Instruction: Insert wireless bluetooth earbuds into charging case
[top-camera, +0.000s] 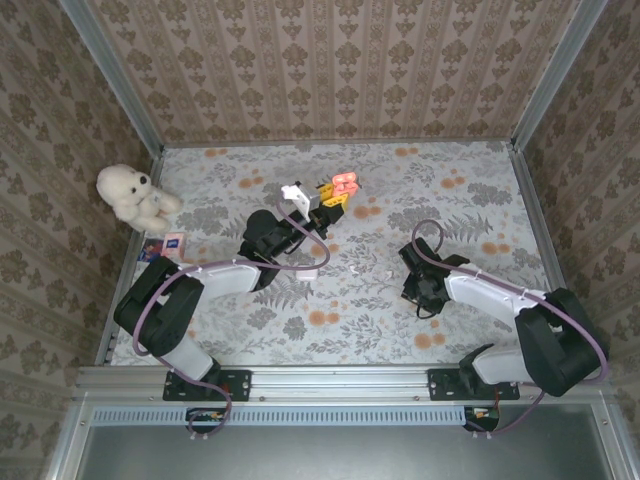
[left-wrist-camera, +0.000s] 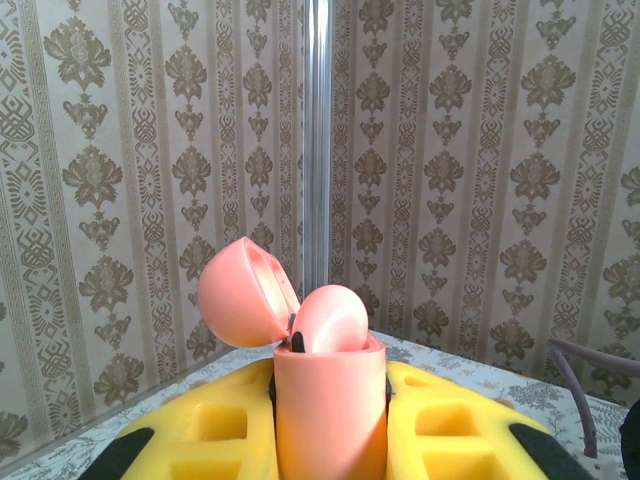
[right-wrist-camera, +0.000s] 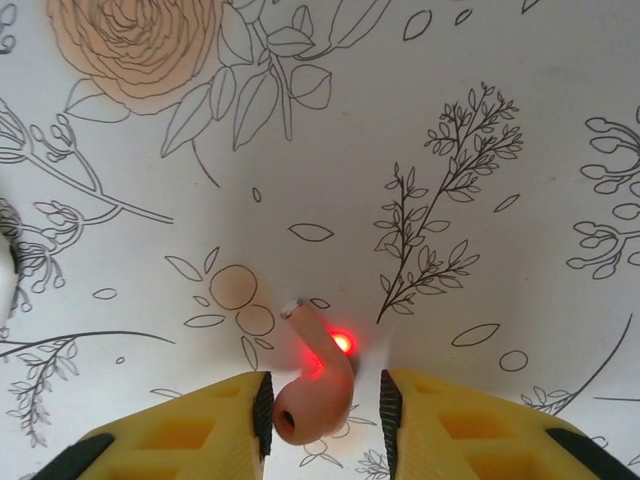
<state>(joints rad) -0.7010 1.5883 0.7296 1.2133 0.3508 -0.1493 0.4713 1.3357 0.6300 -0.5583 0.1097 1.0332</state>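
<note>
Left gripper (left-wrist-camera: 330, 450) clamped on open case (left-wrist-camera: 330, 380), raised over far middle of table (top-camera: 480, 200). Right gripper (right-wrist-camera: 323, 400) astride orange bud (right-wrist-camera: 318, 370) right of centre — jaws not yet closed. Risk: off-centre pinch — bud squirts out.

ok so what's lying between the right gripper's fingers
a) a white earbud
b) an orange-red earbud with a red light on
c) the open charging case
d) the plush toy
b: in the right wrist view an orange-red earbud lies on the floral table between the yellow fingers of the right gripper, with a red light glowing on it.
</note>
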